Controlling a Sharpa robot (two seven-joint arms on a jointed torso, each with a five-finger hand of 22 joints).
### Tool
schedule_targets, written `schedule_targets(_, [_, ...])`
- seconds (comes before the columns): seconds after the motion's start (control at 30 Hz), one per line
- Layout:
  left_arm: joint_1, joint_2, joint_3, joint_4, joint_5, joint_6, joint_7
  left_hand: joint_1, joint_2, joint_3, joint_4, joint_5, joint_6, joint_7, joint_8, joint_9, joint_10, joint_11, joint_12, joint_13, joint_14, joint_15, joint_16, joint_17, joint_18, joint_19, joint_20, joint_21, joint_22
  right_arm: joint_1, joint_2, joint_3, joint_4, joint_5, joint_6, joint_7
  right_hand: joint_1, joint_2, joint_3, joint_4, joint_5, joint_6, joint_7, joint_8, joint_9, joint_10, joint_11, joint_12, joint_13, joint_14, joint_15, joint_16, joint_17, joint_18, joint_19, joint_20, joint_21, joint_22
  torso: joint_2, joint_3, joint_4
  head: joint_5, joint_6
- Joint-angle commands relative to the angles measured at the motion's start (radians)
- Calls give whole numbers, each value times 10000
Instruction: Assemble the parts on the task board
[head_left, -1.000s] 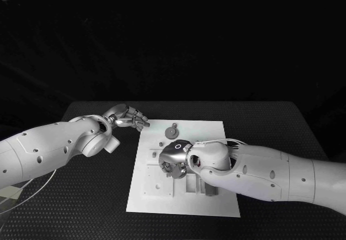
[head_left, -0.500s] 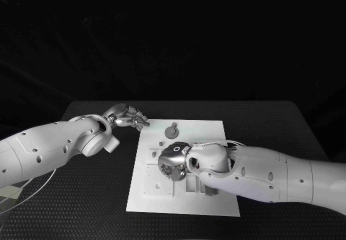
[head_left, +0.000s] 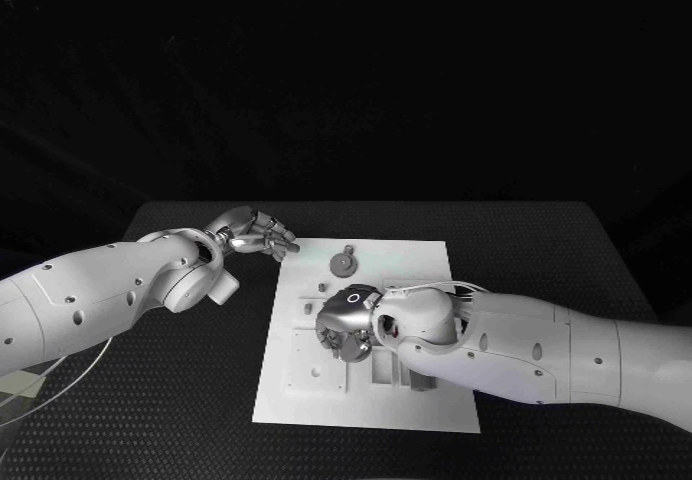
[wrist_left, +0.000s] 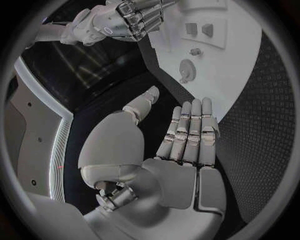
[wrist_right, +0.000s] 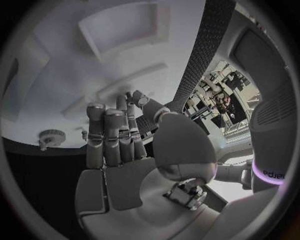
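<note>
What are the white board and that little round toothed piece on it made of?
The task board looks like matte white plastic: flat, even, with no shine. The round toothed part looks like dull grey plastic, possibly printed, but could be metal; the pictures leave that open.

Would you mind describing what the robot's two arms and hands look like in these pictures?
Both arms are smooth, rounded white shells dotted with small dark holes. The left hand and right hand are silver metal with segmented fingers. The right hand's back carries a small white ring marking, and thin pale cables loop at its wrist.
</note>
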Motion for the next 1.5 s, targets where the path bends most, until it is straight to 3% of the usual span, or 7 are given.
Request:
schedule_targets(0.03, [25,-6,8,24,73,70,52,-51,19,-39,16,-37,-41,8,52,-13,-31,50,-8,-10,14,61,-64,11,96,-25,32,-7,-14,-30,-18,-31,-99,235,-175,201,-123,-323,-76,33,19,-516,259,-217,-83,-379,121,-92,-127,-205,156,-98,-24,835,-204,46,-135,102,0,4,5,3,-4])
schedule_targets(0.43, [26,-31,8,29,73,99,42,-50,13,-43,17,-37,-45,9,54,-14,-33,52,-8,-15,12,62,-70,18,95,-28,32,-7,-16,-29,-297,-32,-56,254,-774,101,-427,-1078,-71,84,19,-1282,446,-496,-149,-1252,414,-59,-433,-553,438,-194,-120,845,-449,225,-381,49,3,3,3,-12,36])
schedule_targets(0.73, [26,-72,8,18,73,126,47,-50,13,-45,19,-37,-47,10,54,-14,-34,52,-8,-17,12,62,-75,23,95,-30,33,-7,-17,-24,-981,-11,353,569,-1649,399,-729,-1425,-24,377,18,-1349,523,-443,-98,-1261,418,5,-474,-520,445,-109,-140,845,-348,233,-374,56,1,14,2,-50,70])
schedule_targets(1.0, [26,-104,8,46,73,100,120,-63,11,-53,31,-37,-49,11,57,-15,-34,53,-7,-23,12,64,-82,32,94,-30,35,-6,-19,326,-2045,513,981,762,-2440,385,-793,-1465,192,713,19,-1269,524,-288,1,-1022,311,121,-441,-376,342,-14,-193,845,-172,115,-339,74,-5,3,-23,-115,113])
schedule_targets(1.1, [26,-87,8,34,76,59,181,-60,17,-52,33,-36,-42,8,63,-13,-29,51,-5,-24,16,63,-84,38,96,-27,33,-4,-20,524,-2464,742,1036,797,-2292,274,-618,-1367,228,585,19,-1236,500,-241,30,-930,277,159,-421,-340,308,6,-208,845,-146,81,-323,92,-5,12,-18,-134,144])
schedule_targets(1.27, [26,-88,7,38,96,101,260,-46,25,-54,33,-37,7,-13,99,-3,-17,46,2,-33,26,59,-94,61,99,-24,31,0,-22,924,-3035,743,898,806,-1411,-7,-637,-1381,181,542,18,-1254,507,-229,40,-933,281,145,-425,-342,313,3,-228,845,-157,88,-327,104,-2,12,0,-194,187])
schedule_targets(1.5, [26,-56,7,15,133,128,279,-44,23,-59,33,-37,28,-23,114,1,-16,46,2,-38,27,59,-102,71,99,-23,31,2,-23,944,-3570,739,975,859,-653,-100,-845,-1582,147,697,17,-1386,531,-260,35,-1026,323,70,-458,-432,357,-41,-276,845,-261,146,-395,107,5,31,5,-223,189])
